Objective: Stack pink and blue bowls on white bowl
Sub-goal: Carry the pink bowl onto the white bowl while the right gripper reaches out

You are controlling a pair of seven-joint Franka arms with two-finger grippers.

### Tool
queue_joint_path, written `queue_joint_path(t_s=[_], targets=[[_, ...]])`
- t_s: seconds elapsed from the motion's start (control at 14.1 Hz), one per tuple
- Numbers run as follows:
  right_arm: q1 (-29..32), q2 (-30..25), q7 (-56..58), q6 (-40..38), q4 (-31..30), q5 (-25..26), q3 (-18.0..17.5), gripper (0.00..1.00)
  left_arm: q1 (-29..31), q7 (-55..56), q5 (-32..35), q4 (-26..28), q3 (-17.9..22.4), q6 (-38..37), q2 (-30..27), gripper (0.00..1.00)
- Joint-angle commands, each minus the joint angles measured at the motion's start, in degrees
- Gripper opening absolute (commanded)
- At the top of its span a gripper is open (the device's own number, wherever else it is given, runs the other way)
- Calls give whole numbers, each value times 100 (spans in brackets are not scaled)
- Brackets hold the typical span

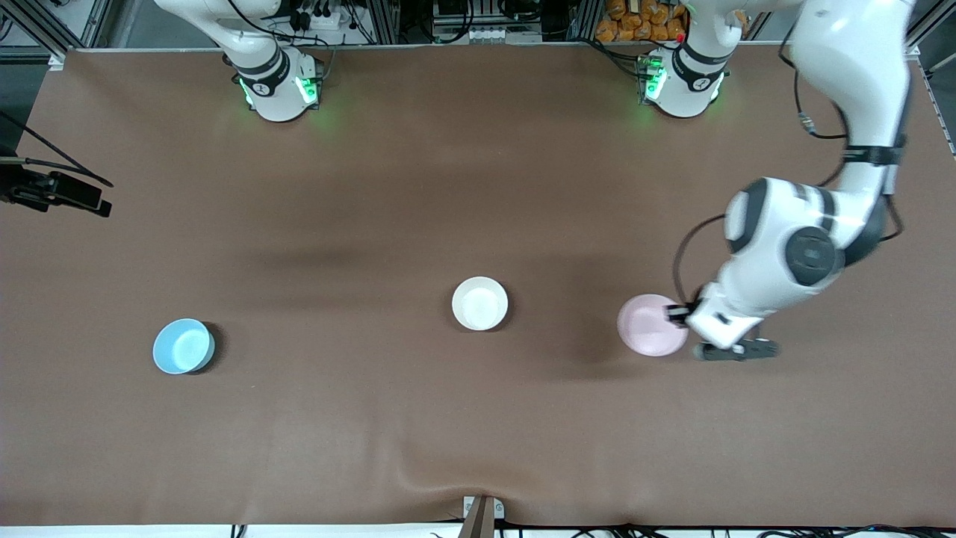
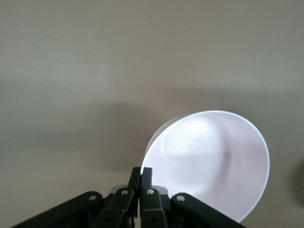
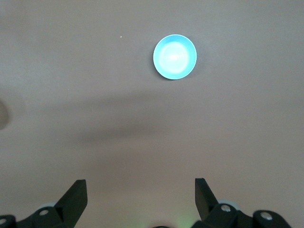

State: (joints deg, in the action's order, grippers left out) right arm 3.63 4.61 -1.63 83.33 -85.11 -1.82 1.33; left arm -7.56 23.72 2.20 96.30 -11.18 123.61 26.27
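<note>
The pale pink bowl [image 1: 648,325] hangs tilted well above the table toward the left arm's end; it also shows in the left wrist view [image 2: 211,161]. My left gripper [image 1: 681,314] is shut on its rim, one finger inside and one outside, as the left wrist view [image 2: 141,172] shows. The white bowl [image 1: 479,303] stands upright at mid-table. The sky blue bowl [image 1: 183,346] stands toward the right arm's end and shows far below in the right wrist view [image 3: 175,56]. My right gripper [image 3: 139,182] is open and empty, high over the table, at the edge of the front view.
My black right gripper [image 1: 52,193] juts in over the table edge at the right arm's end. A small bracket [image 1: 482,514] sits at the table edge nearest the front camera. The brown table cover [image 1: 478,418] has a ripple there.
</note>
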Motion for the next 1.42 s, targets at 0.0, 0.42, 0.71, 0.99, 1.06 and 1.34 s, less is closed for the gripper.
queue_joint_path(t_s=[0.0, 0.42, 0.71, 0.99, 1.06, 1.34], targets=[[33, 66, -66, -45, 143, 24, -37, 100, -604, 816, -62, -436, 46, -127, 238, 0], [15, 189, -66, -45, 143, 15, -37, 100, -1668, 1222, -1108, -937, 116, 5, 790, 0], [-2, 364, -66, 95, 143, -3, -45, 100, -1916, 1232, -1082, -999, 116, 514, 1178, 0], [-20, 662, -66, 428, 143, -99, -54, 100, -1994, 1214, -1099, -1000, 107, 883, 1354, 0], [-37, 829, -66, 586, 143, -134, -54, 100, -2004, 1223, -1108, -1008, 107, 997, 1415, 0], [-143, 1428, -39, 1220, 143, -82, -54, 100, -2144, 1258, -1108, -1000, 107, 1227, 1513, 0]])
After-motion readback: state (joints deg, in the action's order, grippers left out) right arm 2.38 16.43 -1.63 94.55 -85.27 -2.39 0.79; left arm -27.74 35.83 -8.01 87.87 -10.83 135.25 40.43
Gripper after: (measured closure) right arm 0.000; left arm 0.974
